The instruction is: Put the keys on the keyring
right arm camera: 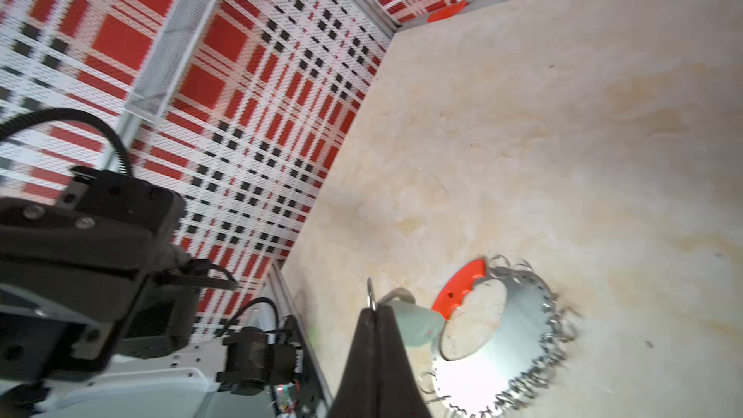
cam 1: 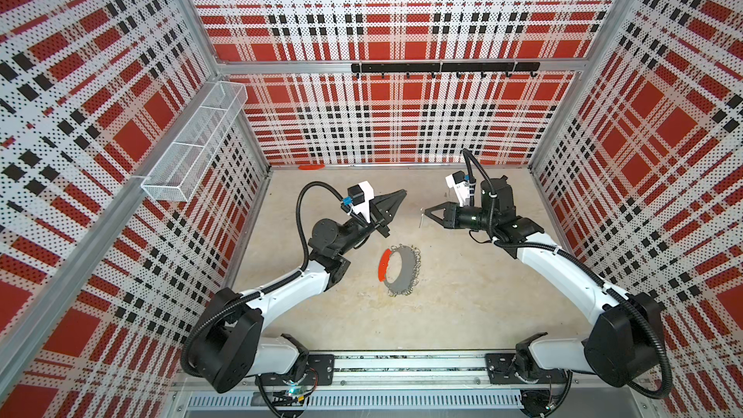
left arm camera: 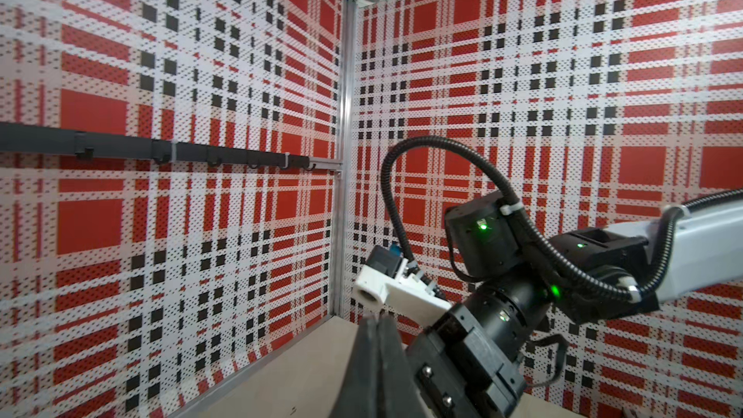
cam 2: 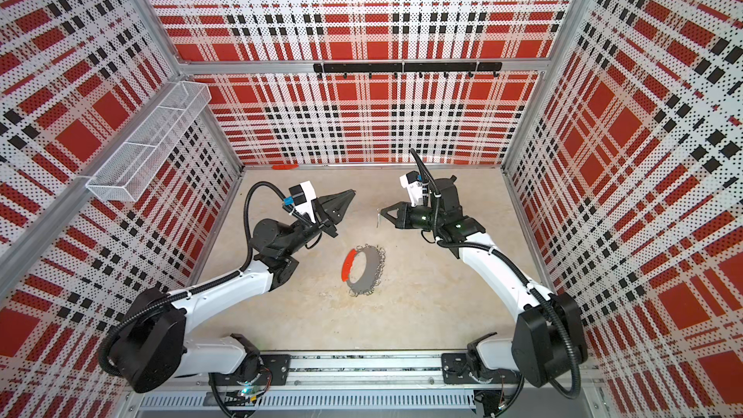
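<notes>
right gripper: clamped on keys, dangling | left gripper: closed, empty | keyring: flat, frame centre | next: pin red section, lower key slowly onto one loop

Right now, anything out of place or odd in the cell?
One stray: a small orange-red piece lies at the foot of the back wall, well apart from the keyring; I can't tell what it is. Otherwise nothing: the keyring lies flat on the table and the right gripper is shut on the key with teal tag.
</notes>
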Available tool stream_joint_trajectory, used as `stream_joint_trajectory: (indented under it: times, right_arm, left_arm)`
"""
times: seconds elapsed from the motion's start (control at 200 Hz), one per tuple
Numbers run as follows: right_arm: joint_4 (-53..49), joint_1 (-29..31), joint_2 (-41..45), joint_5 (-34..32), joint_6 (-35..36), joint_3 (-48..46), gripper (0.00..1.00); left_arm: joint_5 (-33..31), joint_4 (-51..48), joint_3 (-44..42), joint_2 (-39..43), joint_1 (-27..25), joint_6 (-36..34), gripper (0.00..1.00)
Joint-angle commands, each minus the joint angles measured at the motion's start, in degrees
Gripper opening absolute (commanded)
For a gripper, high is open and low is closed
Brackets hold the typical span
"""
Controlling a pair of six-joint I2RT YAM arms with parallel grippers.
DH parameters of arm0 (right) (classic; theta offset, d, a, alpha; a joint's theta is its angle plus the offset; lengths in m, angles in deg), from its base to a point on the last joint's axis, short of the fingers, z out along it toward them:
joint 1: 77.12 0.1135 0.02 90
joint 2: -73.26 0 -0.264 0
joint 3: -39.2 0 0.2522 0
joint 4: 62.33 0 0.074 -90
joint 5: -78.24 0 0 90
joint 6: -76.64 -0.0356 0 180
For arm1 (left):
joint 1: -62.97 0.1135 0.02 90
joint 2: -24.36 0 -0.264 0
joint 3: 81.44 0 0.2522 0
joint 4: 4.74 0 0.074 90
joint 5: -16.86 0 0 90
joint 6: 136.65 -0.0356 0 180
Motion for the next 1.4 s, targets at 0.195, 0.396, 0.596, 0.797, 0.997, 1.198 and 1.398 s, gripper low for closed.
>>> stream_joint_trajectory:
  times: [0.195,0.396,0.596,0.797,0.997,1.198,1.398]
  right_arm:
    - [-6.38,-0.47,0.55,-19.44,11.16,-8.98,0.0]
    - [-7.33,-0.46,3.53,-27.95,13.04,-15.84,0.0]
    - [-11.0,-0.45,4.32,-36.41,14.65,-17.58,0.0]
    - [-6.83,-1.08,-7.16,-33.76,13.59,-16.14,0.0]
    - [-0.5,-1.11,-12.73,-30.88,12.4,-15.56,0.0]
    - [9.02,-1.67,-16.72,-27.91,9.22,-16.2,0.0]
    - [10.41,-2.6,-18.24,-22.56,7.38,-16.67,0.0]
  left_arm:
    - [-22.7,-23.74,-5.62,6.69,-4.12,-0.11,0.08]
    - [-27.29,-29.5,-11.86,6.81,-8.01,5.16,0.23]
    - [-25.39,-28.97,-11.38,-1.57,-12.18,10.28,0.29]
    - [-23.32,-28.62,-6.86,-12.77,-14.66,15.55,0.32]
    - [-22.22,-29.24,-2.45,-19.65,-14.71,19.42,0.34]
    - [-24.53,-31.35,-0.16,-21.63,-14.37,18.04,0.39]
    - [-24.35,-32.66,1.93,-24.5,-13.03,20.31,0.39]
